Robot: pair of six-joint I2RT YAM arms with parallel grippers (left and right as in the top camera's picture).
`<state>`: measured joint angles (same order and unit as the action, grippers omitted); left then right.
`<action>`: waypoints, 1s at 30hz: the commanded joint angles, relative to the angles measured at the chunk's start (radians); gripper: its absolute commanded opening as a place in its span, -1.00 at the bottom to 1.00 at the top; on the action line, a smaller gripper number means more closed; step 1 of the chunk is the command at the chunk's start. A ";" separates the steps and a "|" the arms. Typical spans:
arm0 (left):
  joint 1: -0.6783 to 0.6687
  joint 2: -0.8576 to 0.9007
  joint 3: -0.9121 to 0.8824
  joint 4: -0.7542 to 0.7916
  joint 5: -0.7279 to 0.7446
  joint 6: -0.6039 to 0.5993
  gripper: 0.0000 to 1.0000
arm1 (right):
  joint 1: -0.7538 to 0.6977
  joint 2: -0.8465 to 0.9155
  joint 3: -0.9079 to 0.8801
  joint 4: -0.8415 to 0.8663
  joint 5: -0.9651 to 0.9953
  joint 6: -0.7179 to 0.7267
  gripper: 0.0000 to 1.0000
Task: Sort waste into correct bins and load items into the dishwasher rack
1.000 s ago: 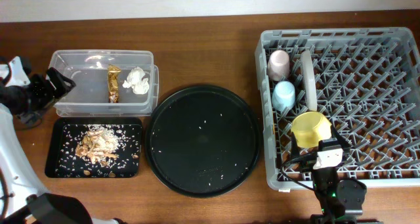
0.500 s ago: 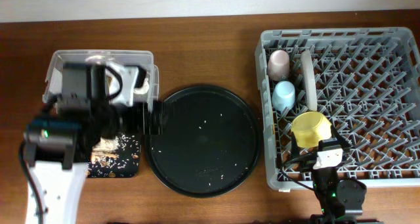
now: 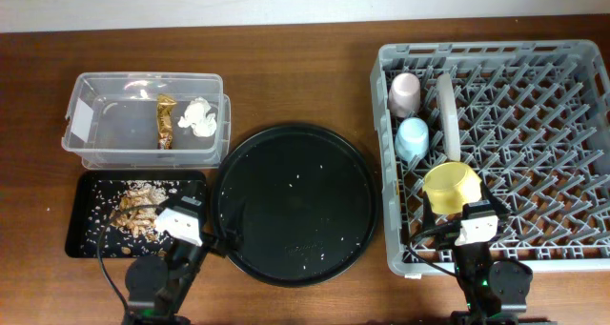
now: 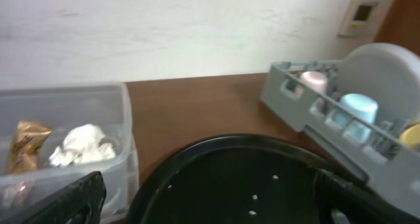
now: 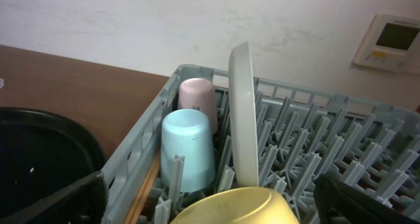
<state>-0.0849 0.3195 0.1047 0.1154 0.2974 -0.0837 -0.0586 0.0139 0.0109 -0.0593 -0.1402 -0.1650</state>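
Overhead: the left arm, seen over the clear tub point(image 3: 81, 125) half a second ago, has been drawn back to the lower left. The napkin point(image 3: 199, 116) and snack wrapper point(image 3: 166, 121) lie in the tub and the food scraps point(image 3: 138, 211) in the shallow black tray point(image 3: 86, 239), so sorting is judged done.
Left wrist: the left hand point(image 4: 210, 207) is held wide and empty facing the round black tray point(image 4: 216, 178).
Right wrist: the right hand point(image 5: 216, 204) is held wide and empty. The pink cup point(image 5: 197, 96), blue cup point(image 5: 187, 148), plate point(image 5: 243, 112) and yellow bowl point(image 5: 230, 207) are racked. What look like chopsticks point(image 5: 146, 188), unseen from overhead, are shown along the wall of the rack point(image 5: 134, 161).
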 commanded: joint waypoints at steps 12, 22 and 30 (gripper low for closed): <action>0.077 -0.270 -0.097 -0.198 -0.320 0.141 0.99 | -0.008 -0.008 -0.005 -0.005 -0.006 -0.003 0.97; 0.080 -0.314 -0.096 -0.199 -0.316 0.206 0.99 | -0.008 -0.008 -0.005 -0.005 -0.006 -0.003 0.97; 0.080 -0.314 -0.096 -0.199 -0.316 0.206 0.99 | -0.008 -0.008 -0.005 -0.005 -0.006 -0.003 0.96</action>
<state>-0.0116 0.0154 0.0158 -0.0834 -0.0120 0.1093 -0.0586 0.0139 0.0109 -0.0593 -0.1402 -0.1654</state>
